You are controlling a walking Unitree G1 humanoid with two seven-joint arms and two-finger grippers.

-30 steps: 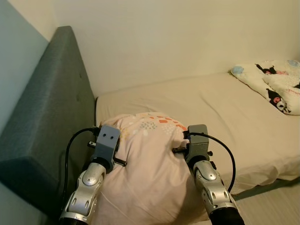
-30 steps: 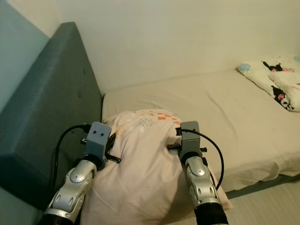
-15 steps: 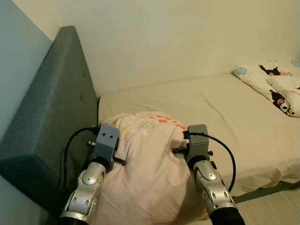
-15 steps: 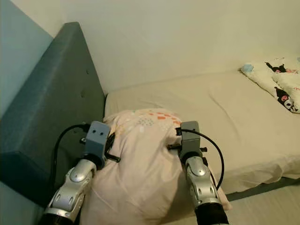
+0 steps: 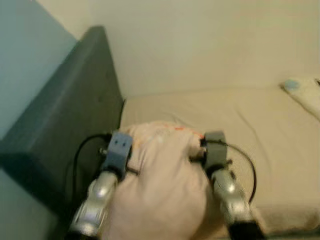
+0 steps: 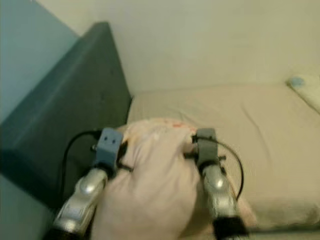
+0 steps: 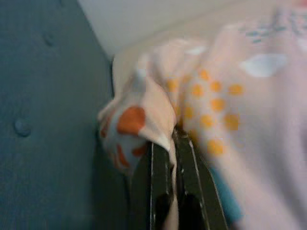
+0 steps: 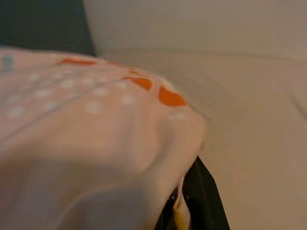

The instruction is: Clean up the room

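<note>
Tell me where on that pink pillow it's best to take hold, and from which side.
Pinch the pink pillow at its two outer side edges, one from each side. It is wide and soft, so loose cover fabric gives the grip, as left gripper and right gripper each clamp a fold now.

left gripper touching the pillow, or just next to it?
Touching. In the left wrist view the left gripper has its black fingers shut on a fold of the pink pillow, fabric pinched between them.

- A dark grey padded headboard (image 5: 75, 115) stands at the left.
- A beige-sheeted bed (image 5: 240, 125) runs along the pale wall (image 5: 210, 40).
- The floor can just be made out.
</note>
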